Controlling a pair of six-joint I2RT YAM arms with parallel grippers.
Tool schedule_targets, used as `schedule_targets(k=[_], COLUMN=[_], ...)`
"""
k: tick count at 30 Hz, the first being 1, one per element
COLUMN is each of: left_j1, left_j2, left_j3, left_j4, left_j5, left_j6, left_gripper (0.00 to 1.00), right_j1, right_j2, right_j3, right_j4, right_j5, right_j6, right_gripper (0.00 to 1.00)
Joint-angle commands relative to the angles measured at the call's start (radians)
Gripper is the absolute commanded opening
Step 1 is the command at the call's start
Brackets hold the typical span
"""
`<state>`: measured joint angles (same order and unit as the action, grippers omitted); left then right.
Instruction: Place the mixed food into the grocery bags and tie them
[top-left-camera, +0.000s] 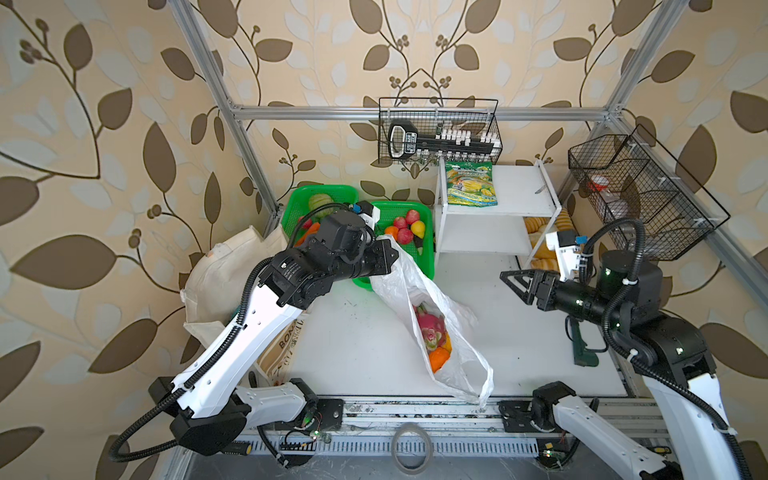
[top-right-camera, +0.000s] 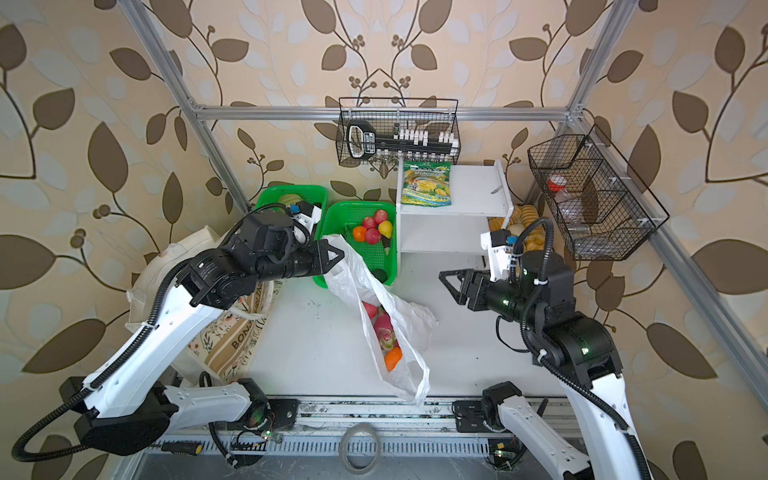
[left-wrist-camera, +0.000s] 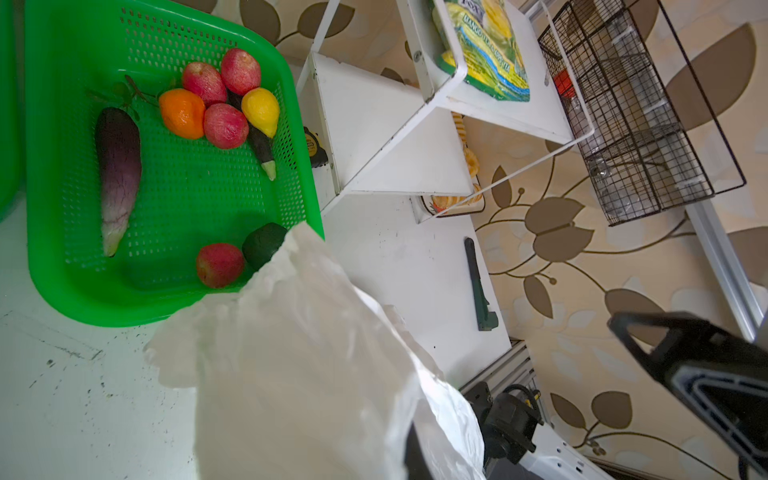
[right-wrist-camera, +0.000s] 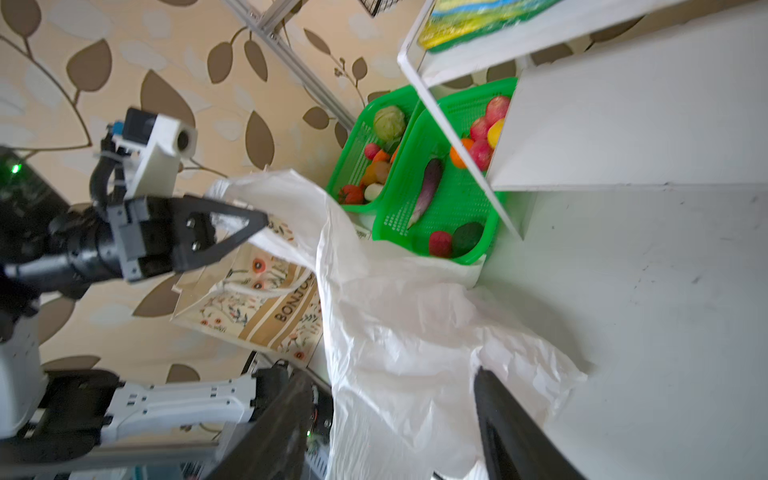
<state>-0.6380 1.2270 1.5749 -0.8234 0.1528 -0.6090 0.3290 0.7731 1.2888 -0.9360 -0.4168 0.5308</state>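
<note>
**Top views.** The left gripper (top-left-camera: 390, 254) is clamped on one handle of the plastic carrier bag (top-left-camera: 465, 357). It holds that end raised in front of the shelf unit (top-left-camera: 523, 187), toward the unit's left-arm side. The right gripper (top-left-camera: 513, 286) hovers directly in front of the shelf unit with its jaws apart, empty and clear of the bag.

Hazard: only one handle is supported, and the free side of the bag slumps on the table. A drag or swing could let the load roll out there.

The pink dragon fruit (top-right-camera: 382, 328), red apple (top-right-camera: 369, 309) and orange toy fruit (top-right-camera: 392, 358) show through the bag's open mouth.

**Left wrist view.** The plastic carrier bag (left-wrist-camera: 299, 353) is thin, translucent white and heavily creased.

Hazard: film like this may slip or stretch within a pinch.

**Right wrist view.** The second handle cannot be singled out. The film beneath the right gripper (right-wrist-camera: 392, 374) lies crumpled.

Hazard: a closing pinch may catch a loose fold instead of the handle, leaving nothing to tie.

The cloth tote (right-wrist-camera: 257, 299) lies farther from the shelf unit than the bag. It looks slack, and its mouth is hidden.
</note>
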Motion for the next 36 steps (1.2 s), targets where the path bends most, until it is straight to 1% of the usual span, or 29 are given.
schedule_targets(k=[1,2,3,7,10,12,17,18,19,21,23,24,25,26,27,29,30,31,32,36], left_j1=[0.046,0.058,0.066,0.076,0.076,0.077,0.077,0.078,0.078,0.077,0.076,0.078,0.078,0.077,0.077,0.077,0.076,0.077,0.077,0.077], left_j2=[0.035,0.049,0.070,0.157,0.188,0.196,0.194,0.192,0.190,0.190,0.190,0.189,0.188,0.185,0.179,0.161,0.150,0.135,0.121,0.021], left_j3=[0.051,0.061,0.081,0.169,0.185,0.185,0.183,0.180,0.179,0.178,0.177,0.179,0.180,0.179,0.180,0.179,0.177,0.174,0.172,0.142], left_j4=[0.107,0.123,0.132,0.132,0.158,0.166,0.161,0.159,0.157,0.156,0.156,0.155,0.154,0.151,0.144,0.127,0.119,0.111,0.106,0.087], left_j5=[0.096,0.113,0.130,0.175,0.201,0.207,0.208,0.204,0.202,0.202,0.204,0.203,0.202,0.198,0.188,0.158,0.145,0.136,0.135,0.152], left_j6=[-0.018,-0.023,-0.027,-0.026,-0.037,-0.044,-0.045,-0.042,-0.041,-0.038,-0.036,-0.036,-0.034,-0.030,-0.022,-0.003,0.011,0.024,0.038,0.090], left_gripper=[0.00,0.00,0.00,0.00,0.00,0.00,0.00,0.00,0.00,0.00,0.00,0.00,0.00,0.00,0.00,0.00,0.00,0.00,0.00,0.00], right_j1=[0.109,0.144,0.212,0.411,0.520,0.575,0.686,0.711,0.738,0.787,0.818,0.820,0.820,0.821,0.820,0.820,0.817,0.811,0.801,0.726], right_j2=[-0.036,-0.046,-0.055,-0.038,0.010,0.055,0.155,0.174,0.193,0.245,0.299,0.327,0.345,0.352,0.353,0.335,0.317,0.300,0.288,0.244], right_j3=[-0.100,-0.115,-0.131,-0.131,-0.128,-0.134,-0.127,-0.122,-0.114,-0.088,-0.061,-0.052,-0.052,-0.052,-0.051,-0.052,-0.052,-0.051,-0.032,0.042], right_j4=[-0.058,-0.047,-0.029,0.019,0.058,0.090,0.203,0.215,0.221,0.193,0.102,0.031,-0.023,-0.049,-0.060,-0.048,-0.030,-0.015,-0.008,-0.031], right_j5=[-0.022,-0.006,0.019,0.149,0.234,0.286,0.346,0.362,0.379,0.417,0.516,0.600,0.658,0.686,0.696,0.709,0.712,0.717,0.717,0.693], right_j6=[0.027,0.043,0.070,0.134,0.161,0.187,0.276,0.292,0.304,0.313,0.339,0.365,0.385,0.388,0.375,0.350,0.335,0.321,0.304,0.207], right_gripper=[0.64,0.64,0.65,0.67,0.68,0.69,0.70,0.73,0.73,0.74,0.74,0.73,0.71,0.68,0.59,0.30,0.17,0.06,0.00,0.00])
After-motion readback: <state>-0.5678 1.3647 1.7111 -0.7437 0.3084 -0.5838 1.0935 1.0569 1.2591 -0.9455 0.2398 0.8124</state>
